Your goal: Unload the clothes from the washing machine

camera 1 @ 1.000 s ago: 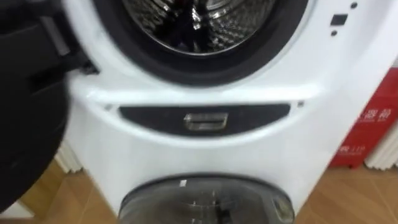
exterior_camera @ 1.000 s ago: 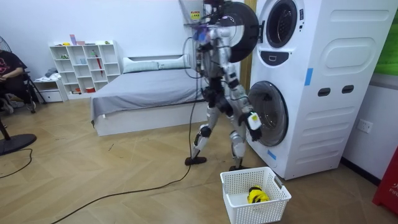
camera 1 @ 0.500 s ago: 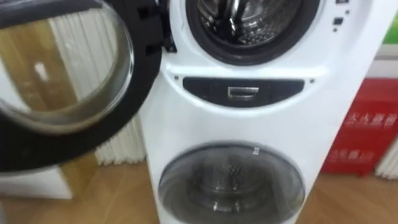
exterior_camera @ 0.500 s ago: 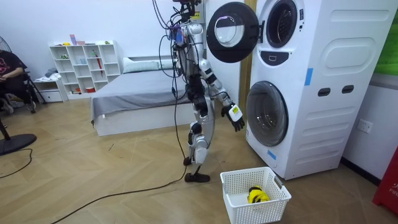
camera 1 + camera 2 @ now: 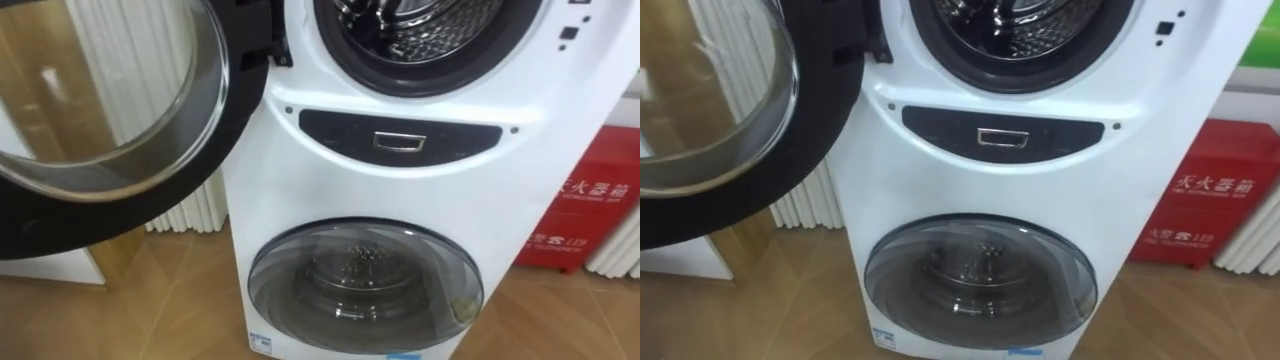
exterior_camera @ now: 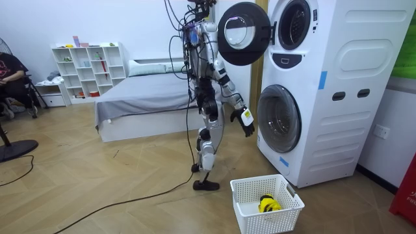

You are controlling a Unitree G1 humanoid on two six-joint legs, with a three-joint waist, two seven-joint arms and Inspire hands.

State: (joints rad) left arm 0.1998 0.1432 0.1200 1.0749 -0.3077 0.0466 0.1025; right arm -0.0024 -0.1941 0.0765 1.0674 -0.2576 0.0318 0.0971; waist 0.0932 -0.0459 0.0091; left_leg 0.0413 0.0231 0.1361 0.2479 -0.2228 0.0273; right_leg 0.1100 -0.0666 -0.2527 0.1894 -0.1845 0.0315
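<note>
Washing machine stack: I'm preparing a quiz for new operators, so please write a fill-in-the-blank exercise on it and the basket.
The white stacked washing machine has its upper round black-rimmed glass door swung ___.
Its lower round glass door is ___.
The white plastic basket stands on the wooden ___.
The small item in the basket is mostly ___.
Missing words: open; shut; floor; yellow.

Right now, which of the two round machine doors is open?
The upper door, swung out to the robot's left and baring the steel drum; the lower door sits shut against its machine.
</note>
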